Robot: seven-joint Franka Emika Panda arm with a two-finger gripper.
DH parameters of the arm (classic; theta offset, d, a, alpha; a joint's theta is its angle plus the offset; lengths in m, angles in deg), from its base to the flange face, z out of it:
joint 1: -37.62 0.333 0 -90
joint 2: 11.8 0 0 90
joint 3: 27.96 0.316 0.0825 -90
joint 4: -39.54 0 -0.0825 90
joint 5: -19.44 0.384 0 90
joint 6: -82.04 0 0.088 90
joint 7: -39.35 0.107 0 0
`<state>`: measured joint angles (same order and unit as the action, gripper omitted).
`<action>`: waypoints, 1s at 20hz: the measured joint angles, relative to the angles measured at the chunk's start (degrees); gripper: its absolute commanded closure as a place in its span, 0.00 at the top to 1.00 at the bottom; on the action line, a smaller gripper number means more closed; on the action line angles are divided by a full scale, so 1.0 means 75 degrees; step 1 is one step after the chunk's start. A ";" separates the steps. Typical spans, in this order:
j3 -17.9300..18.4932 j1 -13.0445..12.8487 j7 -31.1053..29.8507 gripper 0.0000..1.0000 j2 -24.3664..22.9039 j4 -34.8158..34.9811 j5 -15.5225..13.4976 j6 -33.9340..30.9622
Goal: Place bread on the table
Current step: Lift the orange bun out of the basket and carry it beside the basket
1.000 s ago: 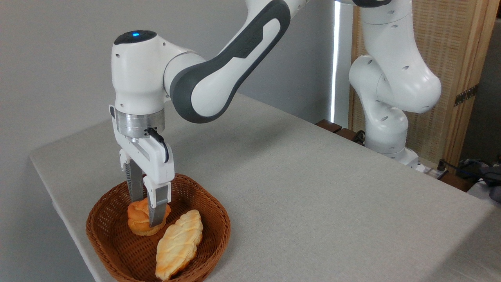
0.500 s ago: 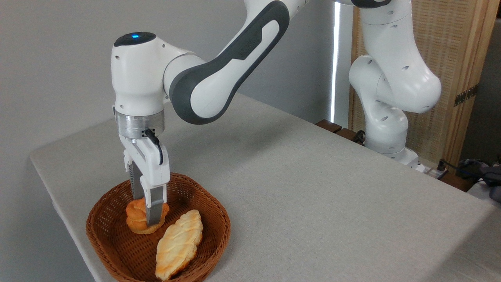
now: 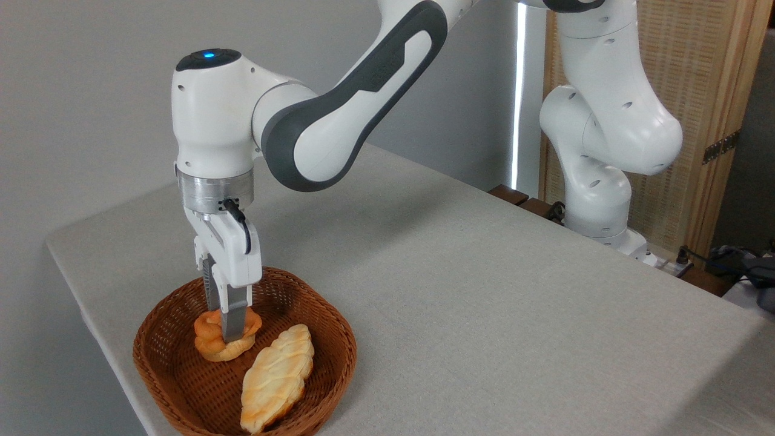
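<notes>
The hand has pinched shut on the knotted bun, squashing it inside the wicker basket; lifting toward the counter comes next.

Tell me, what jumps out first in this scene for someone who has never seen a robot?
The big white robot arm sweeps in from the right and hangs over the left end of the grey table. Its gripper reaches down into a brown wicker basket and is closed on a small orange bun. A longer pale loaf lies beside it in the basket.
</notes>
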<state>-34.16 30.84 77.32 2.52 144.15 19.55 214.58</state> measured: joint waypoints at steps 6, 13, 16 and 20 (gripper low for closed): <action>0.0006 0.0181 0.0000 0.36 -0.0462 -0.0077 -0.0020 -0.0506; 0.0031 0.0245 0.0001 0.37 -0.1940 -0.0110 -0.0225 -0.2491; -0.0013 0.0136 0.0049 0.37 -0.2412 0.0232 -0.0340 -0.2829; -0.0024 -0.0211 0.0266 0.37 -0.3127 0.1282 -0.0370 -0.2836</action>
<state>-34.34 29.26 79.32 -20.93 153.77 16.78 193.31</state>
